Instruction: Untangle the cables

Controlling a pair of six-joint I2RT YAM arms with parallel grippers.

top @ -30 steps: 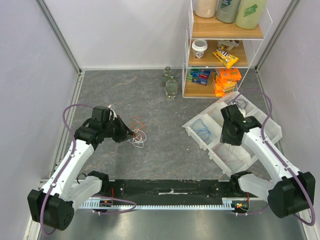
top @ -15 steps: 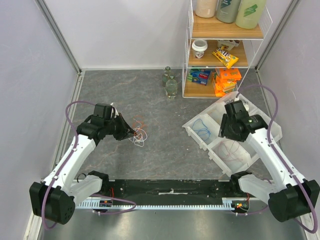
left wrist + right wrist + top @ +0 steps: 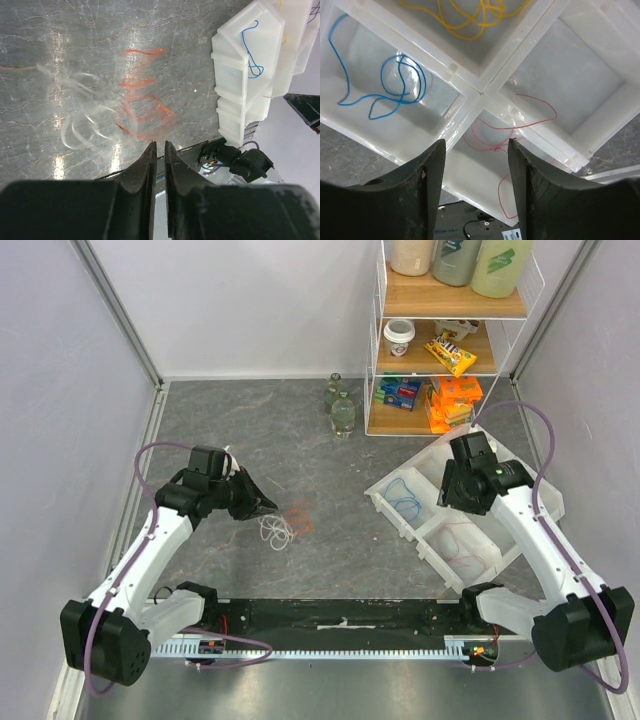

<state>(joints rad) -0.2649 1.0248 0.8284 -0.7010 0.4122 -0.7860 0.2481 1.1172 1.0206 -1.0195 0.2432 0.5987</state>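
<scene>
My left gripper (image 3: pixel 268 506) hovers low over the grey table, its jaws a narrow slit apart with nothing between them (image 3: pixel 159 144). Just ahead of it lie two loose cables: a white one (image 3: pixel 275 532) and, to its right, an orange one (image 3: pixel 298 517). Both look blurred in the left wrist view, white (image 3: pixel 82 115) and orange (image 3: pixel 145 107). My right gripper (image 3: pixel 460 502) hangs open and empty (image 3: pixel 476 145) over the white divided tray (image 3: pixel 372 495). Single cables lie in separate tray compartments: red (image 3: pixel 510 125), blue (image 3: pixel 395 82) and yellow (image 3: pixel 465 20).
A wire shelf (image 3: pixel 440 350) with snack packs and jars stands at the back right, with glass bottles (image 3: pixel 342 410) beside it. A black rail (image 3: pixel 340 625) with dark wiring runs along the near edge. Pale walls close in both sides.
The left jaws have parted a little, and the white and orange cables have dropped from them onto the table. The right gripper opened wider and pulled back over the tray.
</scene>
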